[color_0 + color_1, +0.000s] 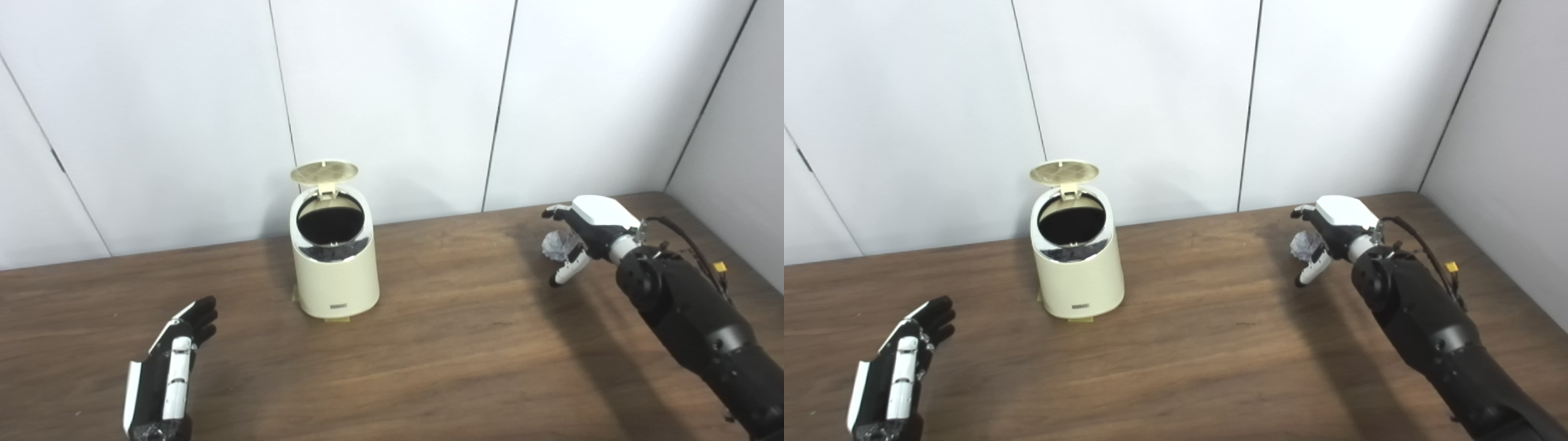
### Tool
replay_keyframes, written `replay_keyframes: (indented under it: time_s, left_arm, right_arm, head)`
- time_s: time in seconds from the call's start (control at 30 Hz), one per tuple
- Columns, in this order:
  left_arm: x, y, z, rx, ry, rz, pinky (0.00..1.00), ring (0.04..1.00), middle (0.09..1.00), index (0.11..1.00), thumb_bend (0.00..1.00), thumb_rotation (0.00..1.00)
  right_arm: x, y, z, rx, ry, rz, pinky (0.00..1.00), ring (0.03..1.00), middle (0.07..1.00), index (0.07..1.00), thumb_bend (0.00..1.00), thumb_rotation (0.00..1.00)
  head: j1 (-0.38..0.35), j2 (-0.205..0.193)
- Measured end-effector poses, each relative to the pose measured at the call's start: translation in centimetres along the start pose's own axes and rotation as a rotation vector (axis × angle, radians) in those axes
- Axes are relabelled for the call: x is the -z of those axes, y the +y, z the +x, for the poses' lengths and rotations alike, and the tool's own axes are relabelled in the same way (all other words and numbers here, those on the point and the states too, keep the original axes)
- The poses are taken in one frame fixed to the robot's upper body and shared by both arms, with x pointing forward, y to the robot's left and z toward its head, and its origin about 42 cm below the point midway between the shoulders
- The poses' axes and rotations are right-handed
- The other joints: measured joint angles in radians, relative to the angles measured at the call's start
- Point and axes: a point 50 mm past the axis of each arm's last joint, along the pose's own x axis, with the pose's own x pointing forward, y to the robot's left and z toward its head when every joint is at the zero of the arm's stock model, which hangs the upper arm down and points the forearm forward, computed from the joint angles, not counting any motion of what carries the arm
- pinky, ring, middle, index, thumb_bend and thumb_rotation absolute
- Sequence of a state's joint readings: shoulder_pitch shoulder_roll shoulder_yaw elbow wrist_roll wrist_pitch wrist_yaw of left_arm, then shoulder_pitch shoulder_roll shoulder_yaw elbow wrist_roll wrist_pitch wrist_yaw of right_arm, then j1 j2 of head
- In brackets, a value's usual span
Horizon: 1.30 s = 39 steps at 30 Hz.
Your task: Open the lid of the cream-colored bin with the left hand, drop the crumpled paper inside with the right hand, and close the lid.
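The cream-colored bin (334, 269) stands on the wooden table left of centre, its round lid (324, 172) tipped up at the back and the dark inside showing. My left hand (171, 367) hovers low at the front left, well short of the bin, fingers straight and apart, holding nothing. My right hand (582, 236) is just above the table's right side, far to the right of the bin. Its fingers curl around a grey-white crumpled paper ball (556, 244), which shows between finger and thumb.
The brown wooden table (453, 343) meets white wall panels behind the bin. A grey side wall closes in the far right corner. Cables with a yellow connector (719, 267) run along my right forearm.
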<state>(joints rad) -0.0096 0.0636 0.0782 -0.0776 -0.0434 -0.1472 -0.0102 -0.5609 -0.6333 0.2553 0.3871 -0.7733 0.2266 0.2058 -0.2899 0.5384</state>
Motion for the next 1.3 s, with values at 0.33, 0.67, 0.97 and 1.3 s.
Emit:
replay_keyframes:
  time_s: [0.33,0.67,0.97,1.3]
  left_arm:
    - [0.0,0.1,0.0,-0.005,0.000,0.001,0.86,0.857,0.842,0.814,0.34,0.88]
    - [-0.1,0.1,0.0,-0.005,-0.002,0.000,0.87,0.863,0.849,0.822,0.32,0.88]
    - [-0.2,0.1,0.0,-0.007,-0.005,-0.002,0.83,0.844,0.837,0.810,0.31,0.87]
    - [-0.8,0.2,0.1,-0.010,-0.029,-0.001,0.83,0.838,0.832,0.808,0.33,0.88]
  right_arm:
    - [-0.5,0.1,0.9,-0.019,0.007,-0.064,0.73,0.821,0.852,0.853,0.97,0.24]
    - [-1.0,-0.3,1.6,-0.050,0.017,-0.146,0.75,0.822,0.844,0.840,0.94,0.24]
    - [-1.2,-0.8,2.5,-0.116,0.057,-0.168,0.69,0.800,0.838,0.837,0.88,0.24]
    - [-1.5,-1.4,3.4,-0.192,0.120,-0.147,0.50,0.603,0.702,0.843,0.82,0.15]
  head:
    - [-0.006,-0.003]
    - [-0.014,-0.002]
    - [-0.011,0.002]
    - [-0.006,0.012]
